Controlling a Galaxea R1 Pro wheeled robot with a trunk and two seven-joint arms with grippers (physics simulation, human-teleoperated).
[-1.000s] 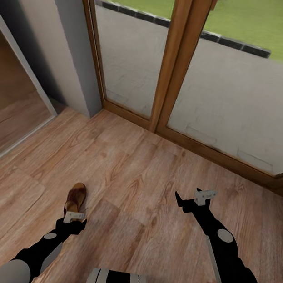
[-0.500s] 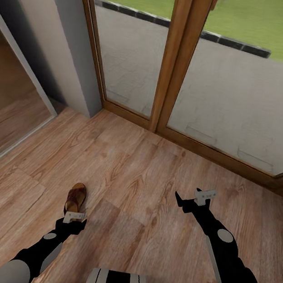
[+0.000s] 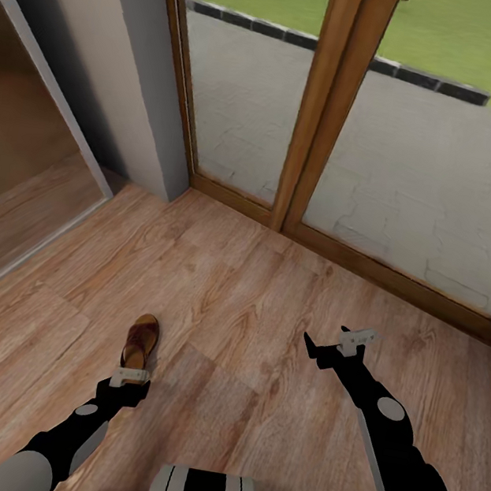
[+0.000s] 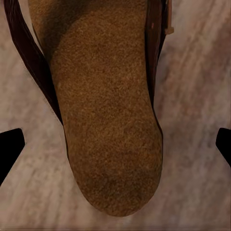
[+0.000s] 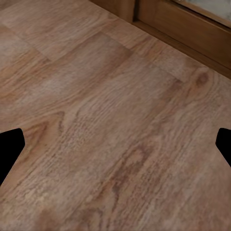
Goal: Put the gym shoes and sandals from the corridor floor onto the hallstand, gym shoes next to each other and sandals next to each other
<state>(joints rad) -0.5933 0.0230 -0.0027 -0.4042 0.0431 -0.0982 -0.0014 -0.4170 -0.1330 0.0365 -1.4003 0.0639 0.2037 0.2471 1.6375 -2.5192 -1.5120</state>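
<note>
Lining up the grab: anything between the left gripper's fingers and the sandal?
Nothing. In the left wrist view the sandal sits centred between both fingertips, with bare corridor floor on either side. The head view shows the left gripper at its heel.

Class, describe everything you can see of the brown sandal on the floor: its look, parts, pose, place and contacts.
The sandal is small, of dark brown leather-like straps around a grainy tan footbed. It lies flat, sole down, on the wood-plank floor, lengthwise away from the robot. The left end effector hangs just above its near end, open; in the left wrist view its fingertips stand either side of the footbed, apart from it. Only the floor touches it.
</note>
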